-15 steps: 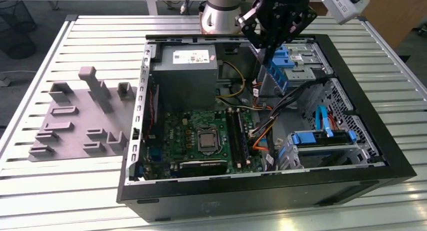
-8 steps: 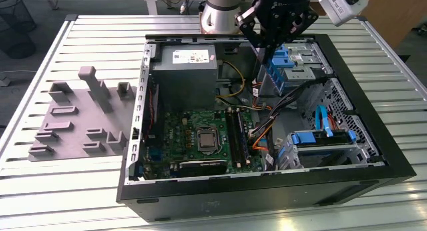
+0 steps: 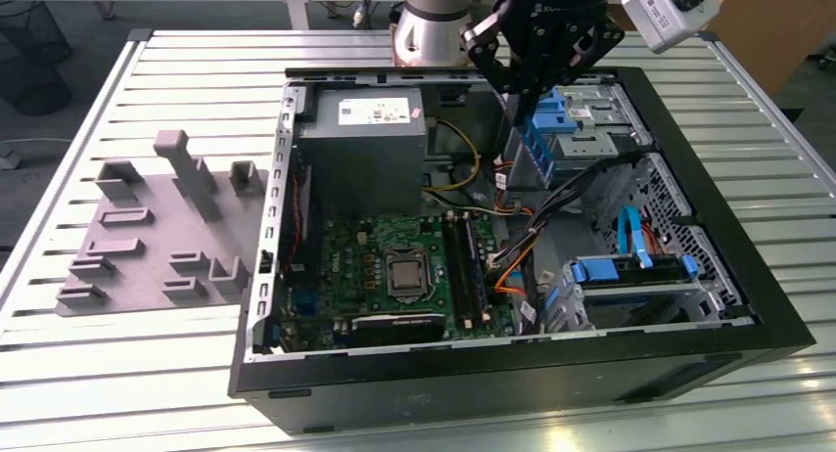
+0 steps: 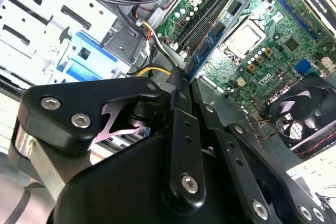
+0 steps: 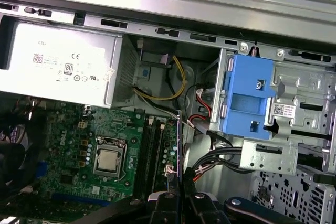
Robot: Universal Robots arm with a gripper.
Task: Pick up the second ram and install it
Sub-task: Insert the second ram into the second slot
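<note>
A black gripper [image 3: 520,114] is seen at the upper middle of the exterior view, hanging over the far part of an open computer case [image 3: 731,344] that is laid on its side on a slatted metal table [image 3: 170,393]. In the first wrist view the gripper [image 5: 179,199] is clenched on the second ram [image 5: 179,145], which is seen edge-on as a thin upright strip rising from between the fingers. The stick is held in the air above the inside of the case, apart from the board below it. Beneath it, in that view, the green motherboard [image 5: 68,156] is seen with its metal-capped processor [image 5: 109,160] and, just beside that, the long dark memory slots [image 5: 149,156]. The held stick is lined up roughly along the run of those slots but is not seated in them. A silver power supply [image 3: 366,129] is fixed at the far end of the case, towards the exterior view's left of the gripper, and a blue drive bracket [image 5: 247,98] is mounted in the metal cage on the other side. A bundle of black and coloured cables [image 3: 523,242] is draped between the board and the cage. On the table at the exterior view's left, right beside the case, grey slotted fixture blocks [image 3: 157,227] are set on a grey plate.
</note>
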